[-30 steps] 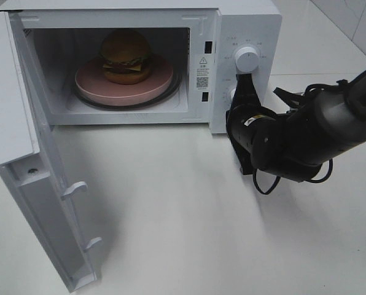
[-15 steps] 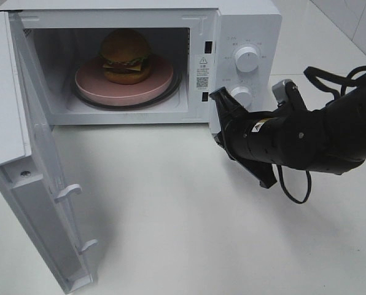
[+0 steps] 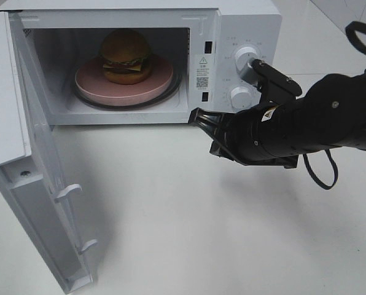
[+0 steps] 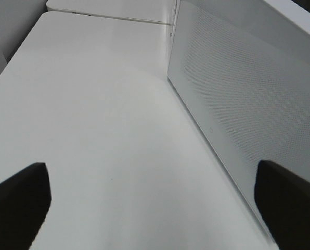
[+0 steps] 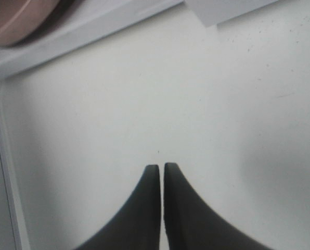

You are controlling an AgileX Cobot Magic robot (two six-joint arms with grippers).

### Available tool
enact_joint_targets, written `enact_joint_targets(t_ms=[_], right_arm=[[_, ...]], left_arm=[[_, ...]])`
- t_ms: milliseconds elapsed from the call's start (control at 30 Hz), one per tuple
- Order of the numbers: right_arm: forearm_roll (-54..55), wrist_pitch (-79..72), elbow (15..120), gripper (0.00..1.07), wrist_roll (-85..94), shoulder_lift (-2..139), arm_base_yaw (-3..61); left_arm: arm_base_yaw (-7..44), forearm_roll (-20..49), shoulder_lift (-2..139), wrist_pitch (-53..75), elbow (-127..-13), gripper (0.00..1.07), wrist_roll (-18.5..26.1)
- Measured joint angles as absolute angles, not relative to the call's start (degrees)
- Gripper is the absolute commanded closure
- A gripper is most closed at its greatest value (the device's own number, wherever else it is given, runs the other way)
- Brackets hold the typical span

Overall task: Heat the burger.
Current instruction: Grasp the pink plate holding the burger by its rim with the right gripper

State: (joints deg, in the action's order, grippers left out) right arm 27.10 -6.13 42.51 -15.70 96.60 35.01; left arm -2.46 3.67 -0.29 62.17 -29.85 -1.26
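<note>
The burger, with its golden bun, cheese and lettuce, sits on a pink plate inside the open white microwave. My right gripper is shut and empty. It points left, just in front of the cavity's lower right corner and low over the table. In the right wrist view its fingertips press together above the white table, with the plate's edge in one corner. My left gripper is open beside the microwave's perforated side wall; it is out of the exterior view.
The microwave door stands swung wide open at the left, reaching toward the table's front edge. Two white knobs sit on the control panel behind my right arm. White table stretches in front of the microwave.
My right arm has swung away from the lower knob and turned leftward, so its shut gripper now points at the cavity's lower right corner. The door has swung slightly wider.
</note>
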Motion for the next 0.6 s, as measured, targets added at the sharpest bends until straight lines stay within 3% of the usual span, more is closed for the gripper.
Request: enact_joint_targets(t_ms=[600], right_arm=[[14.09, 21.43, 54.49, 1.04, 9.4, 95.23, 35.01]], left_arm=[[-2.46, 3.67, -0.29, 62.17, -29.85, 0.07, -1.26]])
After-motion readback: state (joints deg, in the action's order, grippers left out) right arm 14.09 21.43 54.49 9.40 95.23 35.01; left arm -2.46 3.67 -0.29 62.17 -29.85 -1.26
